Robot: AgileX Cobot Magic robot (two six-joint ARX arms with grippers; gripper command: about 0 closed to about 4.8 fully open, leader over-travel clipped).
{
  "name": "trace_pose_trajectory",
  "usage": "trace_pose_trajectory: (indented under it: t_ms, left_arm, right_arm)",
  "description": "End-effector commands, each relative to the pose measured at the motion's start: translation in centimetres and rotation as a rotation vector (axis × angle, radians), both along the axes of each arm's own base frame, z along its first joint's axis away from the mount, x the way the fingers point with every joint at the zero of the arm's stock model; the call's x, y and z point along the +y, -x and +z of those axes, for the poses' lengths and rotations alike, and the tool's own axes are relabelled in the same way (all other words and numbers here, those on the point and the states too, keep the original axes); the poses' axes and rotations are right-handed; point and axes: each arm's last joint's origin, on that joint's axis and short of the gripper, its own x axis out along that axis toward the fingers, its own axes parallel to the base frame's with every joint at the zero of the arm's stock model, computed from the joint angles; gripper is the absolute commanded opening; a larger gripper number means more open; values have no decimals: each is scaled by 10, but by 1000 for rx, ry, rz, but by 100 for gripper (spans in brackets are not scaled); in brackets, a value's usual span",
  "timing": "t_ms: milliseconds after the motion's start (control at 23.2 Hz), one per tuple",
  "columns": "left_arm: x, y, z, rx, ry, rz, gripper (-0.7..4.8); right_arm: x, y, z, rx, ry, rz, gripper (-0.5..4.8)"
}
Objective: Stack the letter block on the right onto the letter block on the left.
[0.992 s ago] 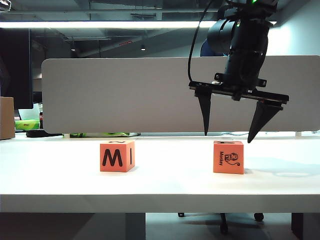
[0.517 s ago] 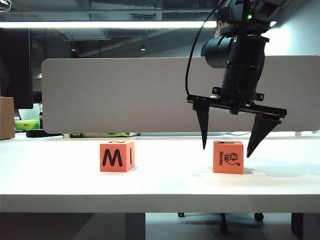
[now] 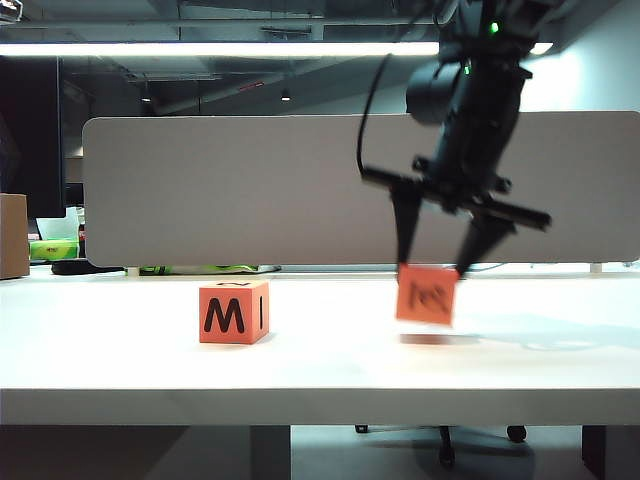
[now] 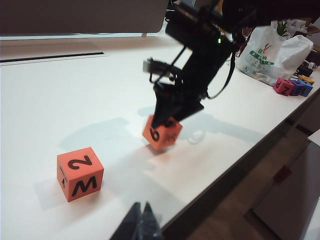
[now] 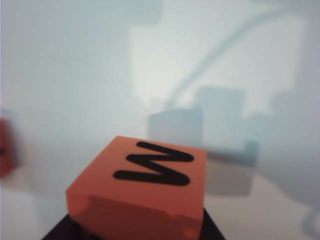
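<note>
**Right block in right gripper, clear of table**

Landmark: left block (orange cube, "M" face front).

- Left block: sits flat on white table, front-left area in ext. view. Left wrist view shows "2" on top, "M" on side. Untouched, nothing on it.
- Right block: orange cube, to the right of left block, well apart from it. Tilted, blurred in ext. view; lower edge just above tabletop, shadow under it. Left wrist view shows it tipped, a "6"-like mark on one face. Right wrist view shows "M"-shaped letter on its upper face, close to lens.
- Right gripper: above and right of left block, pointing down, fingers partway closed and pinching right block at its upper sides. Same grip seen in left wrist view.
- Left gripper: near table's front edge, on the near side of left block, apart from it. Only dark fingertips in frame, tips together, nothing between them.
- Divider panel: white, behind left block along table's far edge.
- Plastic bag: white w/ green print, far beyond right block from left block.
- Small coloured blocks: beside bag, at table corner.
</note>
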Motion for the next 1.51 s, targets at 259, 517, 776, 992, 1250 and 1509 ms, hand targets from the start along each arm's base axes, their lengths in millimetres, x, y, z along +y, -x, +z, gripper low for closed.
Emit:
trace_pose_trajectory:
  t_ms: [259, 517, 776, 992, 1250, 1509]
  left_arm:
    - [1, -1, 1, -8, -9, 42, -5]
    - [5, -4, 0, -8, -45, 211, -5]
    - [5, -5, 0, -8, -51, 239, -5]
    - [5, -5, 0, -7, -52, 246, -5]
    - [5, -5, 0, -7, -52, 246, -5]
    - [5, -5, 0, -8, -52, 246, -5]
  right_arm:
    - [30, 0, 83, -222, -87, 189, 220]
    - [69, 9, 92, -339, -90, 325, 220]
    - [99, 12, 69, -323, -58, 416, 221]
    - [122, 11, 51, -338, -71, 459, 225]
    - [132, 11, 39, -329, -61, 476, 225]
    - [136, 10, 33, -331, -61, 498, 297]
